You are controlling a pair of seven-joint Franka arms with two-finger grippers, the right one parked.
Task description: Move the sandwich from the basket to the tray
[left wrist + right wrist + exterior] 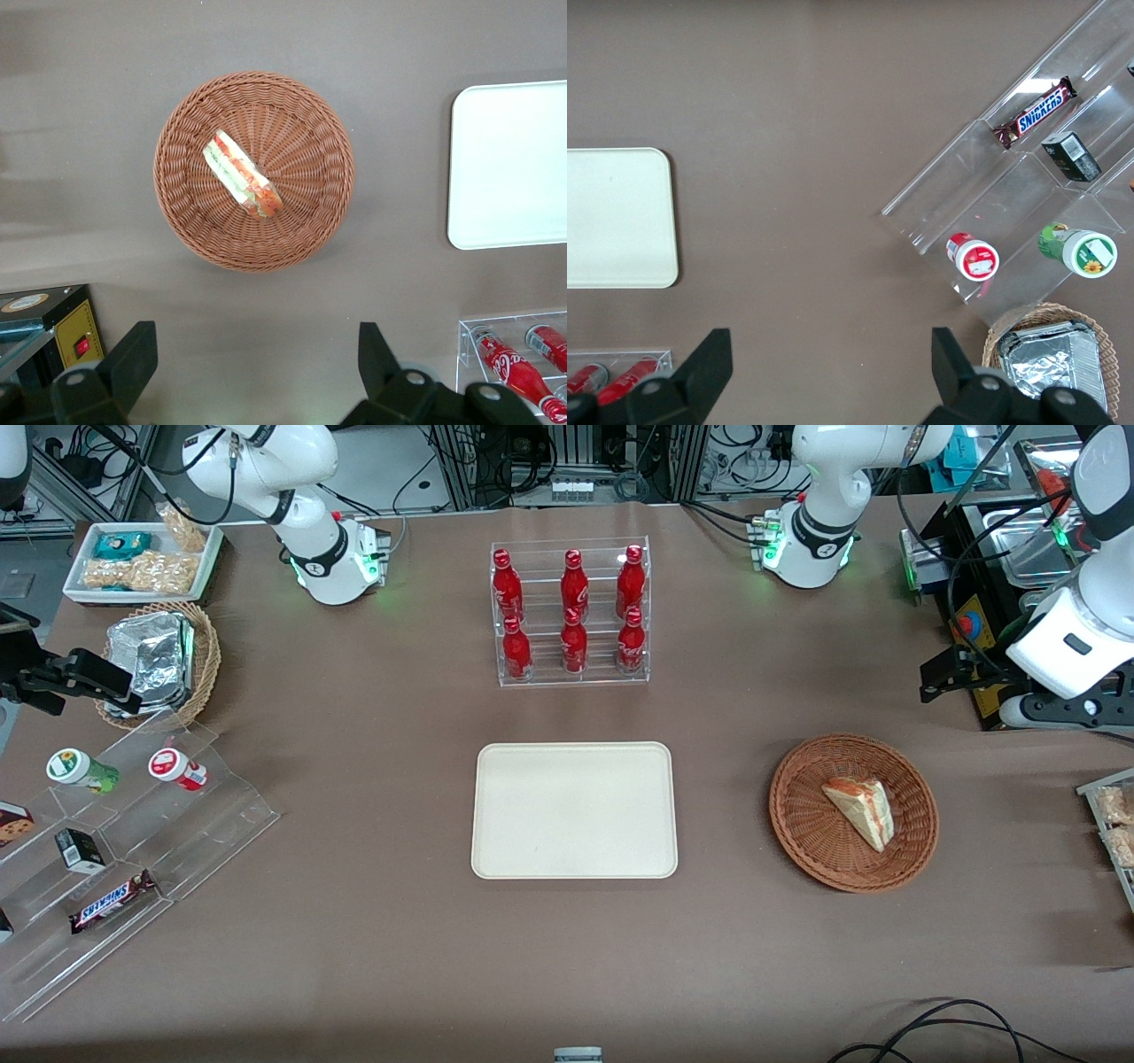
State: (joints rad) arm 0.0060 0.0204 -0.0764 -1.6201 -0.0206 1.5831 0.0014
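Currently jaws (248, 372) wide open, empty — hovering high above sandwich (242, 174) in basket (186, 221). Soft, light, slippery wrap — grip across flat bread faces, mid-wedge, gently.

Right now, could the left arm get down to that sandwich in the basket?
Probably yes. The sandwich lies alone and uncovered in the shallow basket, and the gripper hangs above the table beside it, jaws open, with nothing between them.

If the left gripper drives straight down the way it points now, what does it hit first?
Probably bare table: the open left gripper hovers high, aimed just short of the basket holding the sandwich. Depth is uncertain.
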